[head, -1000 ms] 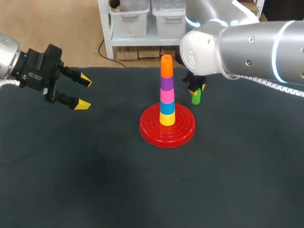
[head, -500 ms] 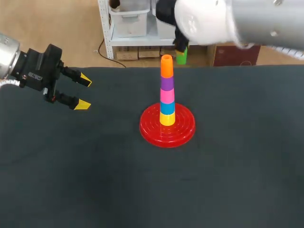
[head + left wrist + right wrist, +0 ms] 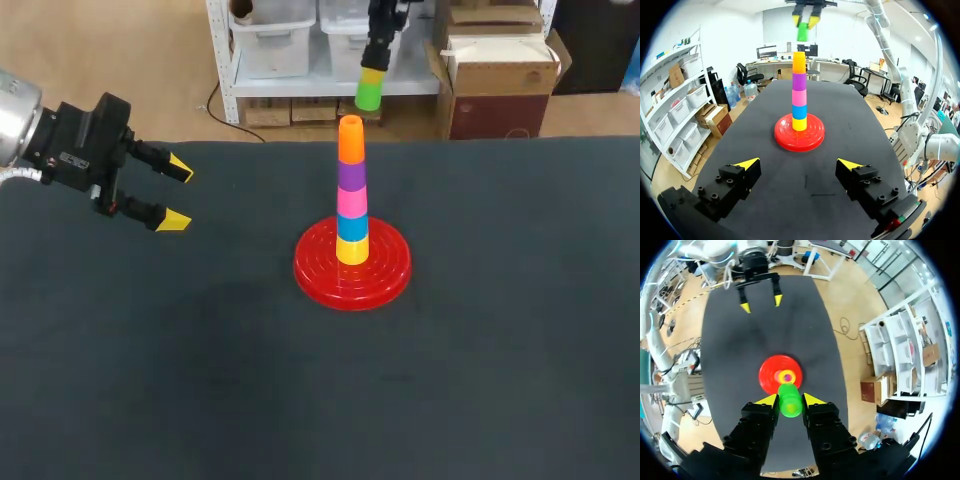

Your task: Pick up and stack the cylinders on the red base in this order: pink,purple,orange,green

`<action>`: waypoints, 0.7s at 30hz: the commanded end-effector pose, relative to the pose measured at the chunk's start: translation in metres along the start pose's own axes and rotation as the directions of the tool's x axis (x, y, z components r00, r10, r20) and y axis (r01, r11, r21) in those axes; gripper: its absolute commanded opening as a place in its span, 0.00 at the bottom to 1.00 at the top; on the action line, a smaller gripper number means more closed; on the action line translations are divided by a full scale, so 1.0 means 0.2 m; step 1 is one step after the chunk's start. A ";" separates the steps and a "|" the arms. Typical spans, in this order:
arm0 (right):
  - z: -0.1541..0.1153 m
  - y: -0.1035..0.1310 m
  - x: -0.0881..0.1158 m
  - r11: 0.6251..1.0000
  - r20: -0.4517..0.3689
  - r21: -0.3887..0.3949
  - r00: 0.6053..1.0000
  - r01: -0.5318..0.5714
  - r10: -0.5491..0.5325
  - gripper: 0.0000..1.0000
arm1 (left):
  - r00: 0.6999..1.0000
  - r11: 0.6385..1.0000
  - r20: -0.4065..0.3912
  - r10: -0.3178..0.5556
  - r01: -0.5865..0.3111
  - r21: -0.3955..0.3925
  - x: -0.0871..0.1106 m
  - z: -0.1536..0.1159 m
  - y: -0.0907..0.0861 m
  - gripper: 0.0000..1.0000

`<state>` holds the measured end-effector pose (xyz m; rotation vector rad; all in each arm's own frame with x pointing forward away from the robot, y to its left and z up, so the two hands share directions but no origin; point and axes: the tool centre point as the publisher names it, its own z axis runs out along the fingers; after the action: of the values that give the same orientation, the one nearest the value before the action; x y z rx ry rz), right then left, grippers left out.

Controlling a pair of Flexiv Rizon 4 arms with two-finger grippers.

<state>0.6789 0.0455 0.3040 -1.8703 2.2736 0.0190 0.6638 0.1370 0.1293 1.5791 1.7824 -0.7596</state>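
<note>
The red base [image 3: 385, 272] stands mid-table and carries a tower: yellow, blue, pink [image 3: 352, 203], purple [image 3: 351, 177], and orange [image 3: 351, 140] on top. The green cylinder [image 3: 370, 90] hangs high above the tower, slightly to the right of it, with my right gripper [image 3: 380, 55] shut on it. In the right wrist view the green cylinder [image 3: 789, 400] sits between the yellow tips of that gripper [image 3: 790, 401], over the red base [image 3: 771, 374]. My left gripper [image 3: 170, 192] is open and empty over the table's left side. In its own view the left gripper [image 3: 799, 163] faces the tower [image 3: 799, 85].
Dark cloth covers the table [image 3: 480, 380]. Nothing else lies on it around the base.
My right arm has lifted the green cylinder from the table beside the base to high above the tower. The left arm has not moved.
</note>
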 end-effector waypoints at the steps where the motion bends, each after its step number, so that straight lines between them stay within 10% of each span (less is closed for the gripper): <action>1: -0.02 -0.03 -0.05 0.998 -0.054 -0.062 0.998 0.009 -0.012 0.00 | 1.000 1.000 0.002 0.002 -0.002 -0.004 0.00 0.00 -0.01 1.00; 21: 0.21 -0.01 -0.14 0.985 -0.110 -0.157 0.990 0.069 -0.086 0.00 | 1.000 1.000 0.002 0.002 -0.002 -0.004 0.00 0.00 -0.01 1.00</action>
<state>0.6875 0.0745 0.2704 -2.0627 2.3098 0.0540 0.6638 0.1370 0.1293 1.5791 1.7824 -0.7596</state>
